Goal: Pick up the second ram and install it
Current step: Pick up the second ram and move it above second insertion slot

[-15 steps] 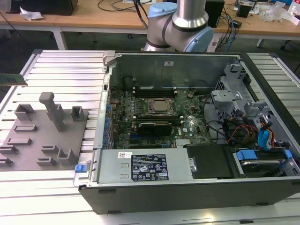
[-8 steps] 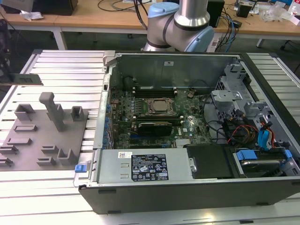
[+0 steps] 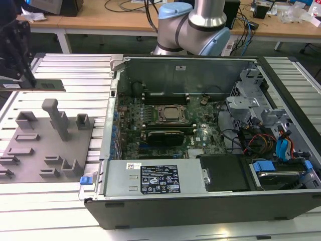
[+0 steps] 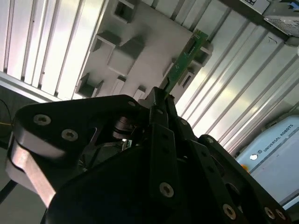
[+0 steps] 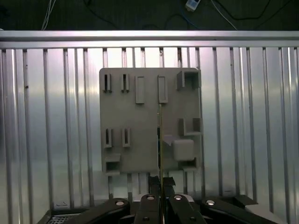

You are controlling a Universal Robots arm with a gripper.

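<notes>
My gripper (image 3: pixel 22 75) hangs at the exterior view's far left, above the ribbed metal table, shut on the second ram (image 3: pixel 46 85). The ram is a thin green stick that juts out level from the fingers toward the exterior view's right. In the second wrist view the green stick (image 4: pixel 183 59) extends from between the closed fingertips (image 4: pixel 162 100) over the grey fixture plate (image 4: pixel 140 32). The first wrist view shows the ram edge-on (image 5: pixel 160 135) above that plate (image 5: pixel 135 121). The motherboard (image 3: pixel 200 133) with its long black memory slots (image 3: pixel 165 95) lies in the open case, well off to the exterior view's right.
The grey fixture plate (image 3: pixel 35 155) carries raised holders and a tall post (image 3: pixel 56 118) just below the ram. The open computer case (image 3: pixel 150 211) has a power supply (image 3: pixel 153 178) at the front, the CPU socket (image 3: pixel 173 114), and cables and drive bays (image 3: pixel 273 145). The arm's base (image 3: pixel 193 27) stands behind the case.
</notes>
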